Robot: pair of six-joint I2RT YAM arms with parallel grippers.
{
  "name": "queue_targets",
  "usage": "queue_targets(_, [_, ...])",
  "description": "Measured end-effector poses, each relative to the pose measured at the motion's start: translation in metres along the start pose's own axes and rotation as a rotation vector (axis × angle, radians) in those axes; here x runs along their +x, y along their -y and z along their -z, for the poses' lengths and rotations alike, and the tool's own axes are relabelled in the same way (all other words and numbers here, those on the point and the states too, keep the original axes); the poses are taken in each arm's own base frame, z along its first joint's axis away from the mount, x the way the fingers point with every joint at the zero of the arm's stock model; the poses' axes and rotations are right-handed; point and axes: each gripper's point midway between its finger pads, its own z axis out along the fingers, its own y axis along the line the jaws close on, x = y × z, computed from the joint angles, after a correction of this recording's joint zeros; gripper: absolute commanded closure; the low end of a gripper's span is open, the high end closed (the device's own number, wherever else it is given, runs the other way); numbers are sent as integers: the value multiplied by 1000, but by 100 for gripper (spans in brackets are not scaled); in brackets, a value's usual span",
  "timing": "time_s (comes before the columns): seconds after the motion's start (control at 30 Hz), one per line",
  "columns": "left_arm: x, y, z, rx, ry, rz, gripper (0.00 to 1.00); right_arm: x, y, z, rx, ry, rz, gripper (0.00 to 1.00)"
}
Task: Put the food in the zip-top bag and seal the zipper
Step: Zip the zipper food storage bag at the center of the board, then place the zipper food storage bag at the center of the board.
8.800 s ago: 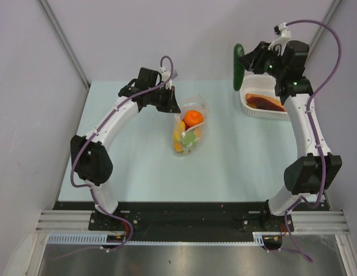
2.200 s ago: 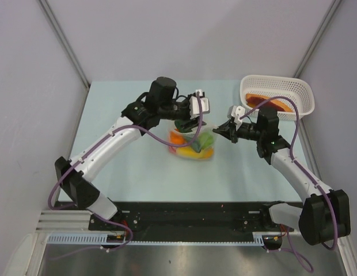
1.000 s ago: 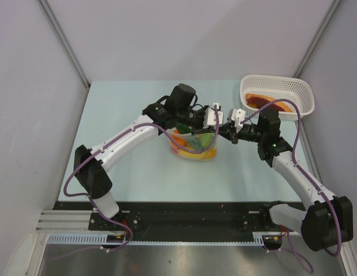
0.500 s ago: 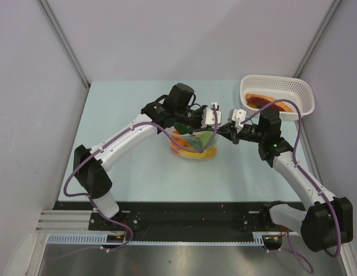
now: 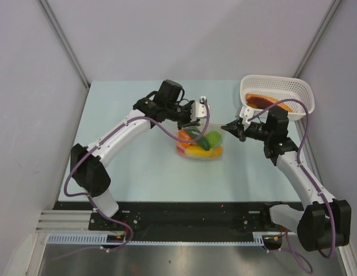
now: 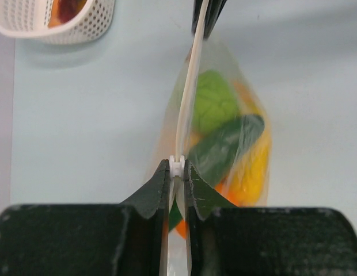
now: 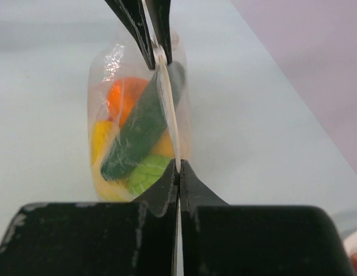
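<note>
Tension should be held along the zipper (image 6: 189, 86), clamped at the slider by the closed left gripper (image 6: 177, 172) and at one end by the closed right gripper (image 7: 178, 172); the zip-top bag (image 5: 200, 145), food (image 6: 216, 106) inside, sits between them.

Surface (image 5: 126, 167): pale blue-green, flat. We count two items on it. Clear zip-top bag (image 5: 216, 152), filled, near centre. White lattice basket (image 5: 276, 85), far right corner, well apart.

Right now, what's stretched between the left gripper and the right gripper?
The zipper runs taut from the left gripper to the right gripper, the zip-top bag of food below it. Clearest in the left wrist view.
</note>
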Motion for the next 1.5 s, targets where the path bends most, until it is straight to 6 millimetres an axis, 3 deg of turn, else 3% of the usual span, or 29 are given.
queue_targets(0.23, [53, -11, 38, -68, -121, 61, 95, 9, 11, 11, 35, -23, 16, 100])
queue_targets(0.43, [74, -12, 58, -101, -176, 69, 95, 15, 15, 17, 44, -41, 31, 100])
queue_targets(0.63, [100, -27, 84, -168, -236, 106, 99, 18, 21, 21, 61, -49, 49, 100])
queue_targets(0.77, [102, -34, 87, -201, -240, 123, 100, 17, 31, 16, 84, -37, 64, 100])
queue_targets(0.87, [100, -42, 90, -236, -240, 155, 100, 21, 52, 4, 150, -24, 66, 100])
queue_targets(1.03, [90, -84, 106, -368, -230, 185, 100, 28, 87, -27, 234, 4, 75, 100])
queue_targets(1.17, [87, -102, 119, -440, -227, 175, 100, 16, 105, -42, 251, 45, 146, 100])
queue_targets(1.27, [98, -94, 118, -421, -245, 167, 100, 8, 101, -47, 212, 55, 208, 100])
queue_targets(1.37, [122, -58, 110, -349, -291, 181, 100, 19, 84, -52, 128, 18, 219, 100])
queue_targets(1.47, [150, -11, 99, -247, -350, 206, 100, 48, 45, -59, -23, -67, 182, 100])
queue_targets(1.5, [157, 3, 95, -213, -365, 214, 99, 61, 24, -59, -96, -108, 153, 100])
